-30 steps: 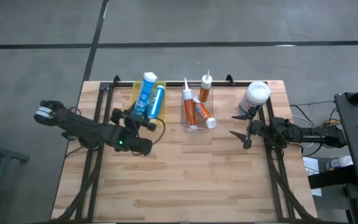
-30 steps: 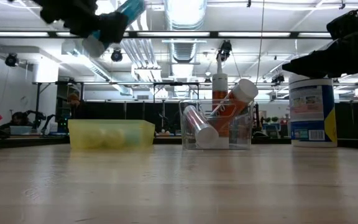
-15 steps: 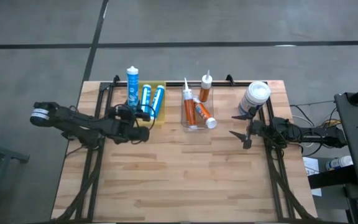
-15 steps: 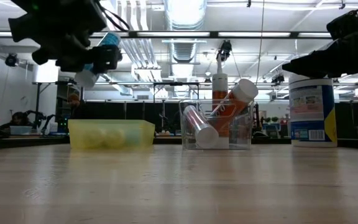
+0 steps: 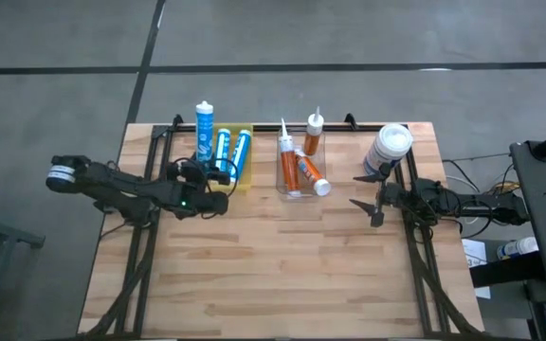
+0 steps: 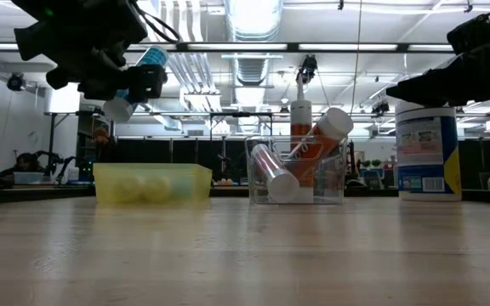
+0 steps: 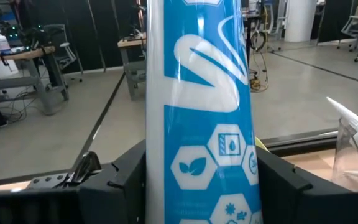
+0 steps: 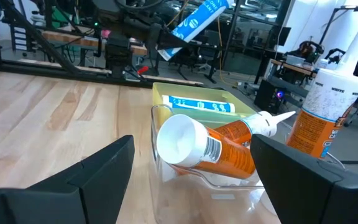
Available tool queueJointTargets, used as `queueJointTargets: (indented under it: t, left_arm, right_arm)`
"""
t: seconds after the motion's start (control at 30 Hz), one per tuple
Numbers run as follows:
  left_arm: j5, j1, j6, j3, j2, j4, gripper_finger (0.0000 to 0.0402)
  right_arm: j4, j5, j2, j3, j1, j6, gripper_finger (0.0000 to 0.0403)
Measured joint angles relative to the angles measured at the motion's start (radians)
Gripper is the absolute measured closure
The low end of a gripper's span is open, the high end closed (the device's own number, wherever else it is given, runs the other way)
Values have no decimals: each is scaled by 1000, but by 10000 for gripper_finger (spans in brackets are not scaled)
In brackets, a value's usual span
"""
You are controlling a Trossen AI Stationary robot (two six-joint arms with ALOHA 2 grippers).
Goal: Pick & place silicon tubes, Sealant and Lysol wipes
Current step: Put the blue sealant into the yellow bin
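Observation:
My left gripper (image 5: 205,173) is shut on a slim blue-and-white tube (image 5: 203,133), held in the air just left of the yellow bin (image 5: 246,152). Two more blue tubes (image 5: 232,154) lie in that bin. The held tube fills the left wrist view (image 7: 197,124) and shows high up in the low view (image 6: 139,76). A clear bin (image 5: 301,188) holds several orange tubes (image 5: 303,170). The Lysol wipes canister (image 5: 389,147) stands upright at the far right. My right gripper (image 5: 361,190) is open and empty, just on the near side of the canister. My left gripper pinches the tube's body (image 7: 166,186) between its two fingers (image 7: 132,180), one on each side, lying across the tube. The tube is lifted clear of the table and tilted, its white nozzle end (image 5: 202,107) toward the far edge.
Bare wood covers the middle and near half of the table (image 5: 273,275). Black frame rails run over the table top along both sides. Beyond the right edge are cables and equipment (image 5: 500,208).
My left gripper has carried the blue tube from over the yellow bin toward the table's left edge and down. The tube has turned, so that it now points toward the far edge beside the bin. In the last half second it has hardly moved.

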Motion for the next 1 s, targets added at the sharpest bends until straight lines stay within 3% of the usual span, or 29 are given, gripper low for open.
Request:
queueJointTargets:
  t: [0.1, 0.37, 0.57, 0.83, 0.9, 1.0]
  left_arm:
    - [14, 5, 11, 0, 0, 0, 192]
    - [164, 60, 118, 0, 3, 60, 192]
    - [112, 62, 110, 0, 12, 81, 192]
    - [142, 69, 106, 0, 17, 83, 192]
    - [142, 71, 105, 0, 17, 83, 169]
    - [139, 76, 104, 0, 16, 85, 99]
  right_arm:
    - [0, 0, 0, 0, 0, 0, 83]
    - [0, 0, 0, 0, 0, 0, 83]
    - [0, 0, 0, 0, 0, 0, 83]
    - [0, 0, 0, 0, 0, 0, 83]
    - [0, 0, 0, 0, 0, 0, 83]
    - [0, 0, 0, 0, 0, 0, 83]
